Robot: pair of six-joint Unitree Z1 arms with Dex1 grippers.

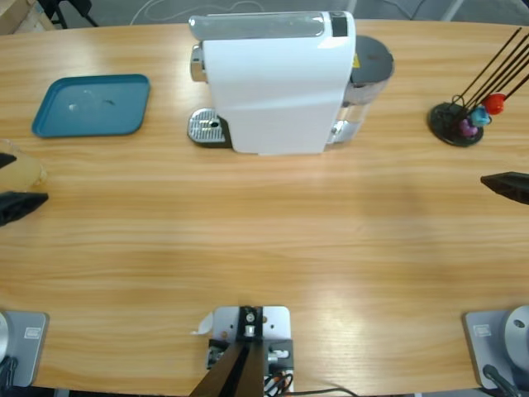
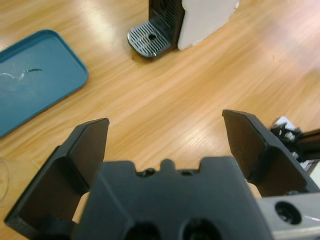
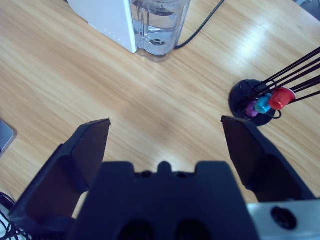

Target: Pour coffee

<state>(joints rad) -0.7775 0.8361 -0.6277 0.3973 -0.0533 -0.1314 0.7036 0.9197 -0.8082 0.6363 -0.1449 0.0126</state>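
Observation:
My left gripper [image 2: 165,125] is open over bare wood with nothing between its jaws. It enters the high view at the left edge [image 1: 21,201]. A clear glass tumbler [image 1: 21,169] stands beside it, cut off by the picture's edge. Only its rim [image 2: 2,177] shows in the left wrist view, outside the left jaw. I cannot make out the coffee in it. My right gripper [image 3: 165,122] is open and empty too, raised at the table's right edge [image 1: 506,186]. The white coffee machine [image 1: 277,83] stands at the back middle, its drip grate [image 2: 150,37] bare.
A teal tray [image 1: 92,105] lies at the back left. A black wire capsule stand [image 1: 459,122] with coloured capsules [image 3: 272,100] is at the back right. The machine's clear water tank [image 3: 157,25] and a black cable [image 3: 200,27] are to its right.

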